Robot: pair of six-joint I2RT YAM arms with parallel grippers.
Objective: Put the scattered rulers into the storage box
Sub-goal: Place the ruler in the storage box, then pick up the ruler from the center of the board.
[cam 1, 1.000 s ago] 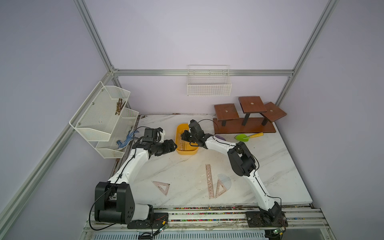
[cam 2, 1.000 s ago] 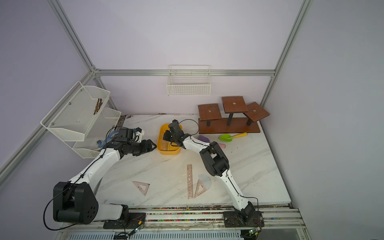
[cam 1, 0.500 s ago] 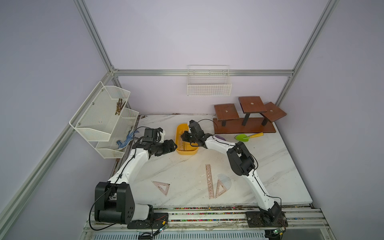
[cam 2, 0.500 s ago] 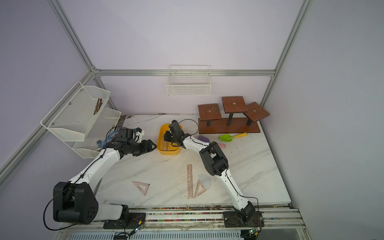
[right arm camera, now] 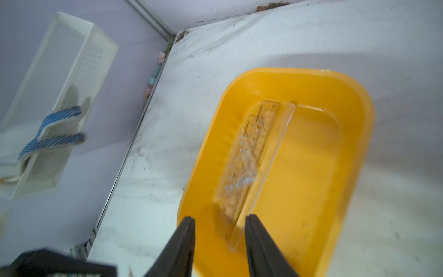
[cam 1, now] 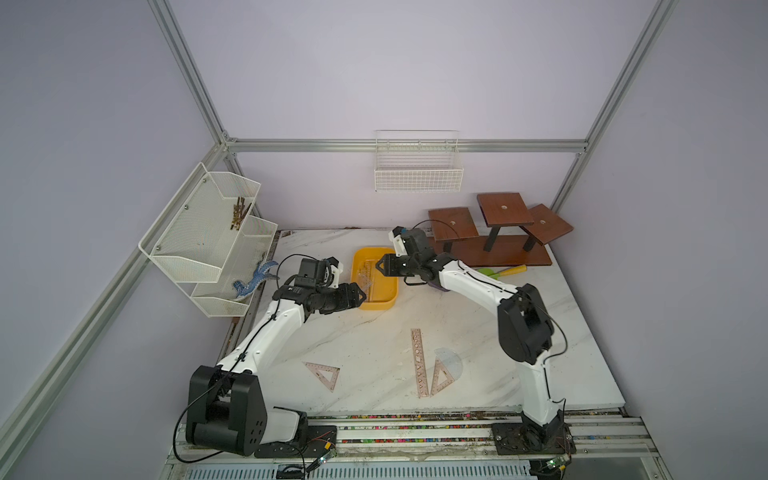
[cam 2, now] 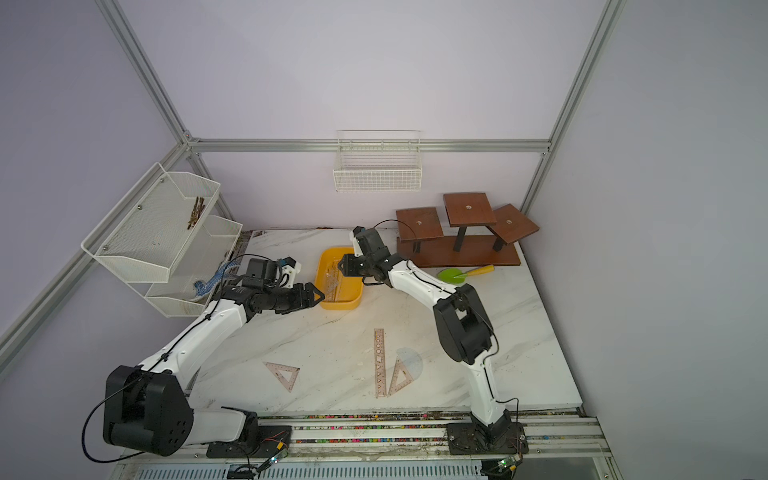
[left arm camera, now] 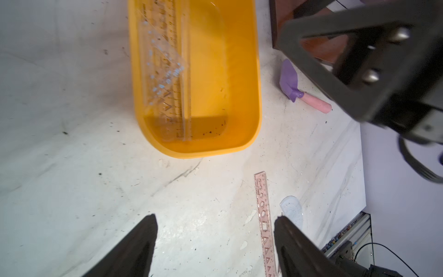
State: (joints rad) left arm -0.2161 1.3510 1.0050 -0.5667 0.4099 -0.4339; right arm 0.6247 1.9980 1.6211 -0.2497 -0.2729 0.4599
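Rulers (cam 2: 331, 282) in storage box (cam 2: 338, 305), left hand (cam 2: 320, 296) and right hand (cam 2: 341, 266) beside

My stereo head sat high above the front edge of the table (cam 1: 374, 332), facing down and toward the back wall; both top views took in the whole scene from afar, nearly alike. My right wrist camera looked out past my right gripper (right arm camera: 219, 217), close above the storage box (right arm camera: 354, 134), onto the rulers (right arm camera: 242, 165) inside. My left wrist camera looked past my left gripper (left arm camera: 215, 217) from farther off, across bare table to that same box. Both wrist views shared the box and its rulers; the left one also caught my right gripper, large and blurred.
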